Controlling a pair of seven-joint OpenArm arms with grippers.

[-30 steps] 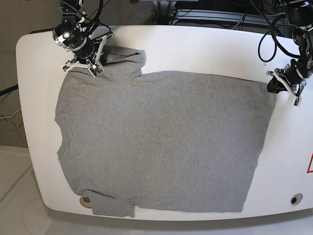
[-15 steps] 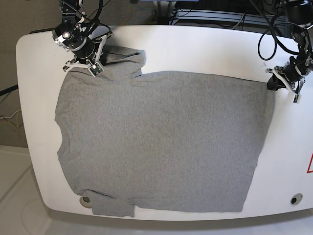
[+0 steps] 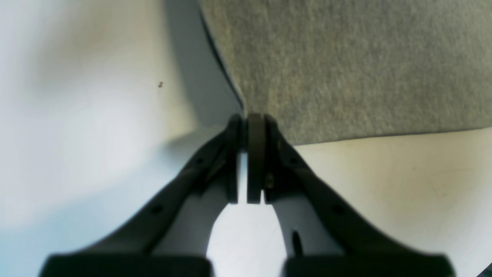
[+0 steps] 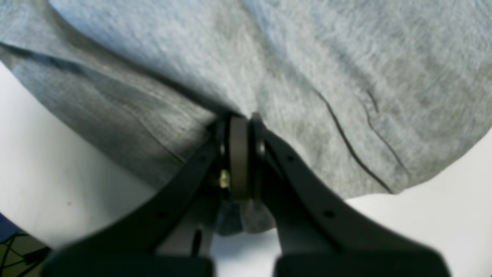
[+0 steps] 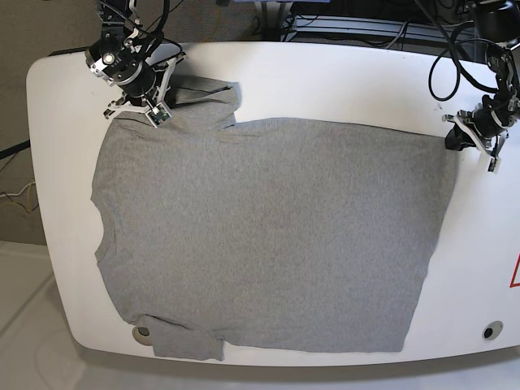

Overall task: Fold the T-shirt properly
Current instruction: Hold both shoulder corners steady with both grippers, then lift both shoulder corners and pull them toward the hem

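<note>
The T-shirt [image 5: 268,236] lies flat across the white table [image 5: 341,81], long axis side to side in the base view. Right gripper [image 4: 240,119] is clamped on cloth at the far shoulder; left gripper [image 3: 250,119] is closed at the far hem corner (apparently pinching it). No containers present.

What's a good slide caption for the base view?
Both grippers pinch the far edge of the spread T-shirt on the white table.

Heather-grey, plain T-shirt [image 5: 268,236]; glossy white table [image 5: 341,81]; black grippers, left [image 3: 246,123] and right [image 4: 240,123]; red mark [image 5: 515,272] at table edge.
</note>
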